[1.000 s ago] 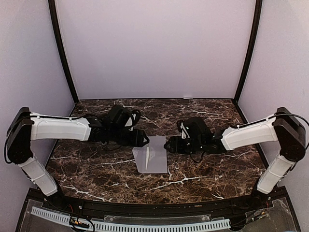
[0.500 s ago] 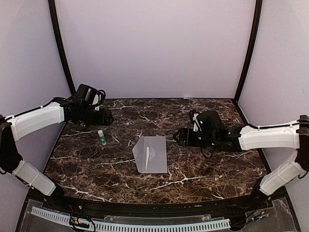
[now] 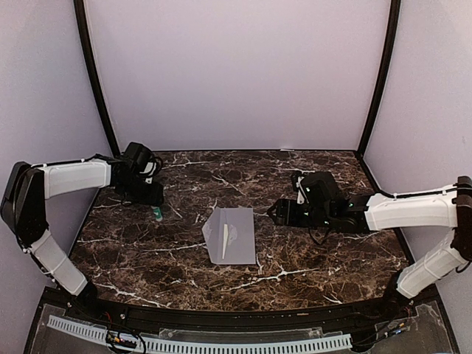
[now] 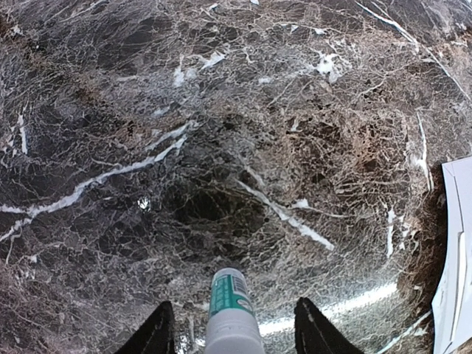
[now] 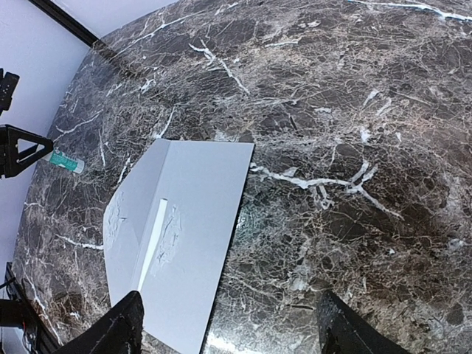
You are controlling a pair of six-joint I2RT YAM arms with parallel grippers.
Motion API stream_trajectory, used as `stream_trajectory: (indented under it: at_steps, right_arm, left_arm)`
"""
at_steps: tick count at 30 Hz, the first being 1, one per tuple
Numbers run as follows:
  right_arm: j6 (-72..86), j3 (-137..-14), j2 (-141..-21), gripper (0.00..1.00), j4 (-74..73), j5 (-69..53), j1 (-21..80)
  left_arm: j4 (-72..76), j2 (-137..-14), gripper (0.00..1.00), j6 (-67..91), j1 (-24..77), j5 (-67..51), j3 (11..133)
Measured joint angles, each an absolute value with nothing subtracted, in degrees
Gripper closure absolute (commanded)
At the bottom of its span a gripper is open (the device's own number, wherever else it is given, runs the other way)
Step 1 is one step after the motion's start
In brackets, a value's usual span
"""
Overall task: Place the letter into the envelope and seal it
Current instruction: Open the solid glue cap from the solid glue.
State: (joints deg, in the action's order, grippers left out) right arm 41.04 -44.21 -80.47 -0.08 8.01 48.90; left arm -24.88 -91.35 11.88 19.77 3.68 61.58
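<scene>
Left wrist view crops envelope (image 4: pixel 460 221) and tube (image 4: pixel 232 313).

Light-grey envelope (image 3: pixel 234 236) flat mid-table, flap side up, pale strip along flap.

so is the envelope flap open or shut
open: the flap lies spread flat to one side of the envelope, not folded over it

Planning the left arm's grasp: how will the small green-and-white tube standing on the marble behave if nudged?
The tube, round and standing upright, would probably tip over. It looks small and rigid, likely light. The polished marble table may let it slide.
</scene>
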Motion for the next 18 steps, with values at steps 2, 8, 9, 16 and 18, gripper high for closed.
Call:
stream_trajectory:
  at_steps: [2, 8, 9, 16, 18]
  right_arm:
    - [41.1, -44.2, -80.5, 0.24, 0.0, 8.0, 48.9]
    - [41.3, -44.2, -81.4, 0.24, 0.0, 7.7, 48.8]
    - [41.3, -44.2, -81.5, 0.24, 0.0, 7.6, 48.8]
    - [41.5, -44.2, -81.8, 0.25, 0.0, 7.6, 48.8]
    - [41.7, -44.2, -82.0, 0.25, 0.0, 7.6, 48.8]
  left_arm:
    - [-24.9, -91.4, 0.54, 11.6, 19.8, 3.7, 61.3]
    - [-24.2, -91.4, 0.61, 11.2, 19.8, 3.9, 60.7]
    - [-24.2, -91.4, 0.62, 11.2, 19.8, 3.9, 60.6]
    - [-24.1, -91.4, 0.69, 11.3, 19.8, 3.9, 60.0]
    - [-24.1, -91.4, 0.71, 11.3, 19.8, 3.9, 59.7]
